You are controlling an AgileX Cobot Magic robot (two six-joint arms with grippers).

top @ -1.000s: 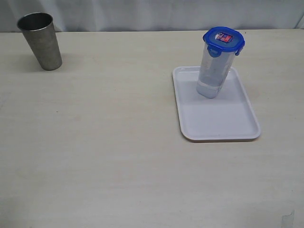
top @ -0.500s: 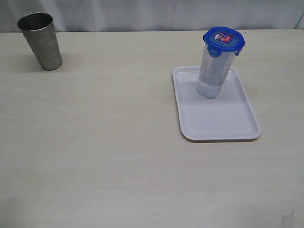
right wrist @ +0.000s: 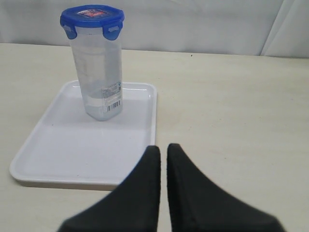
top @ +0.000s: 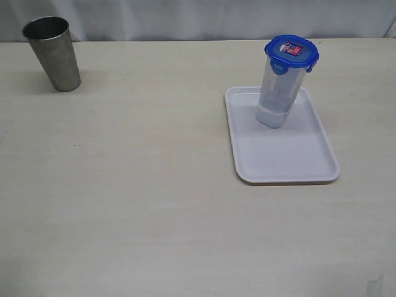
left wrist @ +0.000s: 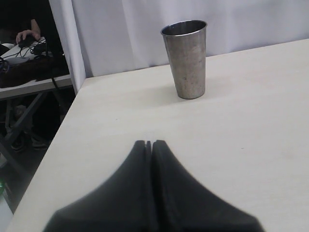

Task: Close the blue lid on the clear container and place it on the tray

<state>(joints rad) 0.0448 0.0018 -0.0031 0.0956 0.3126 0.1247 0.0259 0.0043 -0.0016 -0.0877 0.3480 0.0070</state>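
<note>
The exterior view shows much of the tabletop (top: 136, 204) but neither end effector; only the wrist views show those. In the left wrist view, the left end effector (left wrist: 148, 143) has its two dark fingers pressed together with nothing between them. It hangs above bare tabletop. A grey metal cup (left wrist: 186, 58) stands upright well ahead of it, near the far edge. This view alone takes in what lies past the tabletop's side edge: a lower surface with dark cables on it.

In the right wrist view, the right end effector (right wrist: 164, 147) is all but closed, with only a thin slit between its fingers, and it grips nothing. The white tray (right wrist: 53, 154) lies flat just ahead of its tips. The clear container (right wrist: 99, 72) stands upright on the far part of the tray, well ahead of the end effector and apart from it. The blue lid (right wrist: 91, 17) sits on top of the container, and the two flaps that show are folded down over the rim. This view also shows a barcode label low on the container's wall, which the exterior view does not make out. The exterior view instead shows the lid's red-and-blue sticker from above.

Whether the container holds anything cannot be told through its clear wall. The cup's inside is dark and its contents cannot be told either.
</note>
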